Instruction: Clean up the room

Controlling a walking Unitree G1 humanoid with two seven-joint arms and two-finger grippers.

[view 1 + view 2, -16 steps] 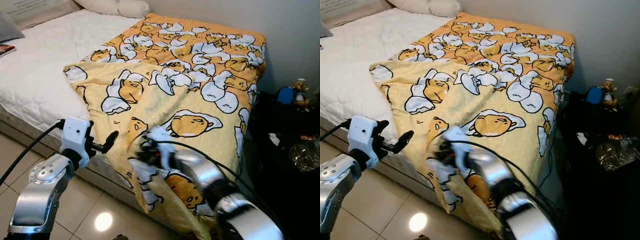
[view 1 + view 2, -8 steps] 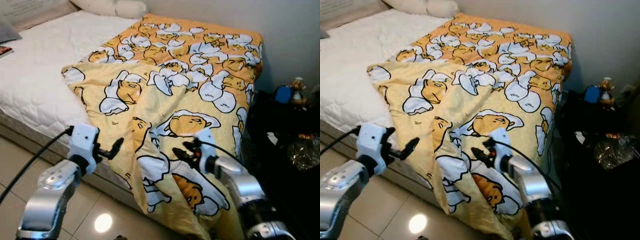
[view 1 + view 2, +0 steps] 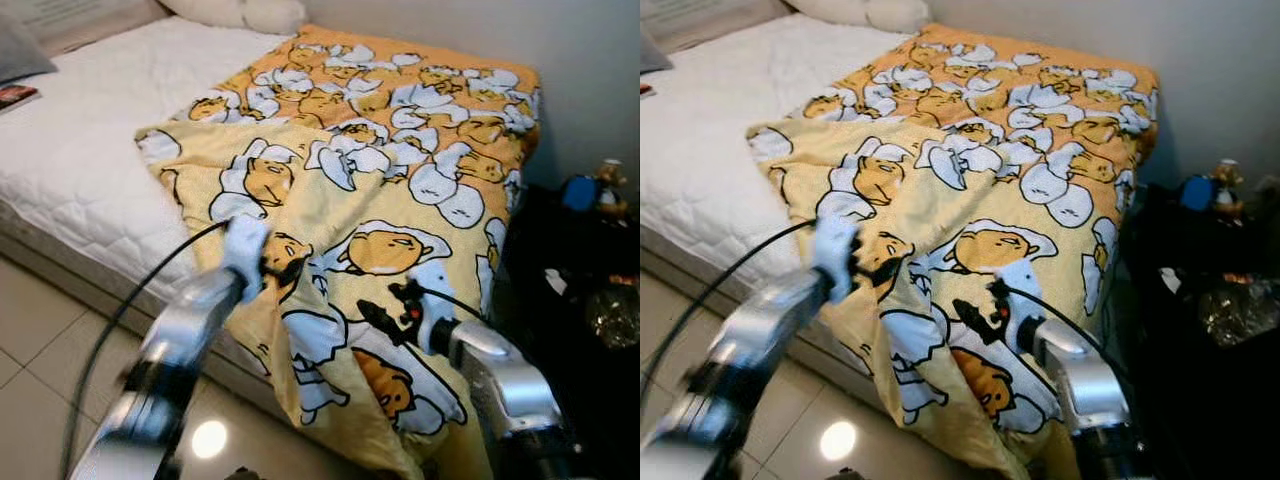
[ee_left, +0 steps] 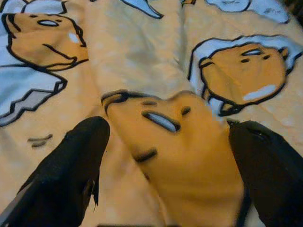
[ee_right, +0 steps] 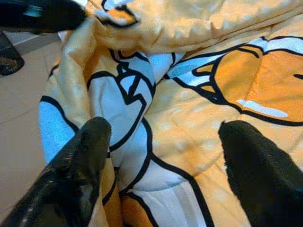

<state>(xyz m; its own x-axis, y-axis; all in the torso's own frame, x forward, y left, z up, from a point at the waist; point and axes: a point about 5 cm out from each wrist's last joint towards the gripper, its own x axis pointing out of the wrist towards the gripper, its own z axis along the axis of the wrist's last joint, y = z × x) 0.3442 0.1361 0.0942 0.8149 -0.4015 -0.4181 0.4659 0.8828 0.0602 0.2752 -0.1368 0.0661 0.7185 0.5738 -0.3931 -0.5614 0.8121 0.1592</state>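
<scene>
A yellow blanket printed with cartoon egg figures covers the right part of the bed and hangs over its near edge. My left gripper reaches onto the blanket's folded edge; in the left wrist view its fingers stand open with a raised fold of blanket between them. My right gripper hovers open just over the hanging part of the blanket. In the right wrist view its fingers are spread wide above the cloth.
The white mattress lies bare to the left, with pillows at its head and a book at the far left. A dark stand with small toys and a plastic bag stands at the right. Tiled floor lies below.
My left arm has swung forward and right from beside the bed onto the blanket's edge. My right gripper let go of the blanket, drew back to the right, then held there open.
</scene>
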